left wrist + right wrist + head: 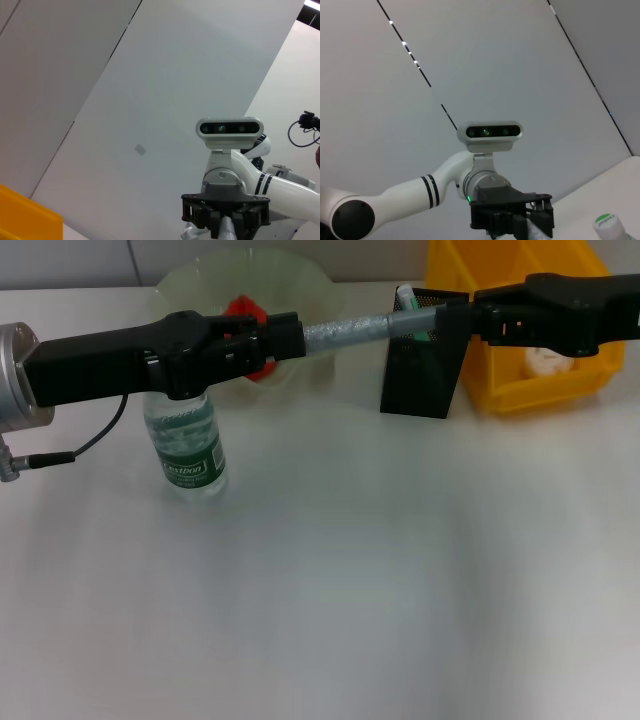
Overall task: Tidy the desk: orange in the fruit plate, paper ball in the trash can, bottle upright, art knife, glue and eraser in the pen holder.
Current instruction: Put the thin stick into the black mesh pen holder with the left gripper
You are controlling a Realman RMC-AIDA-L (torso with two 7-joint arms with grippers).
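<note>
- Grey rod [355,328], either the art knife or the glue (I cannot tell which), hangs level in the air. Its far end is in the right gripper, well above the pen holder [415,380].
- Left gripper [295,337] is on the fruit-plate side of the pen holder and is closed on the rod's near end.
- Right gripper [470,318] is on the pen holder's other side, well above rim height. It grips the rod's far end.
- Bottle [190,445] stands upright, well away from the pen holder and below the left gripper. The orange [242,308] lies in the fruit plate [200,285], and the paper ball [545,360] is in the trash can [520,390].
- Likely step: get the rod into the pen holder.
- To do it well, tip the rod upright over the opening and clear the rim before letting go. Lower it rather than drop it, because the light mesh cup could tip over.
</note>
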